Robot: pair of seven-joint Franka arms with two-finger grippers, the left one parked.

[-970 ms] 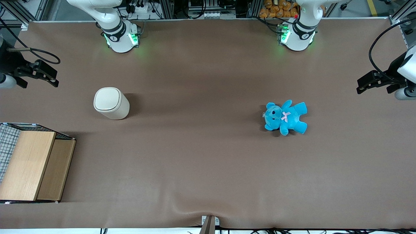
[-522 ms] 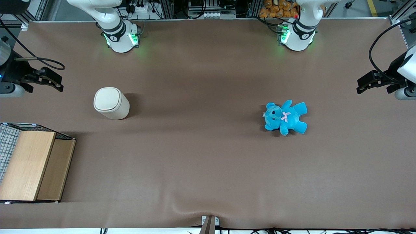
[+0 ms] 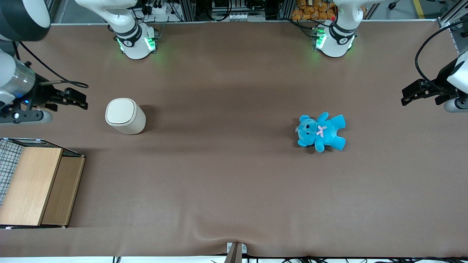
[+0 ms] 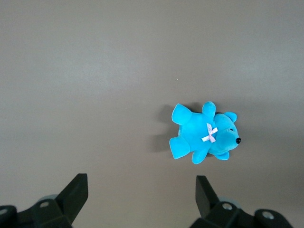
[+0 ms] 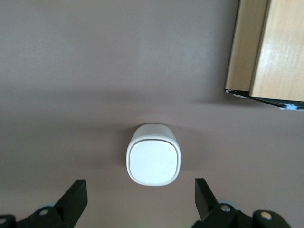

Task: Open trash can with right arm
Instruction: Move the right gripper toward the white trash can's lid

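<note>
Blue teddy bear toward the parked arm's end; wooden-topped mesh box.

robot lab test cell, wide brown mat-covered surface, two white arm bases with green status lights bolted along its edge, aluminium extrusion framing, power strip and black cable runs, black two-finger tool poised open above the surface
</note>
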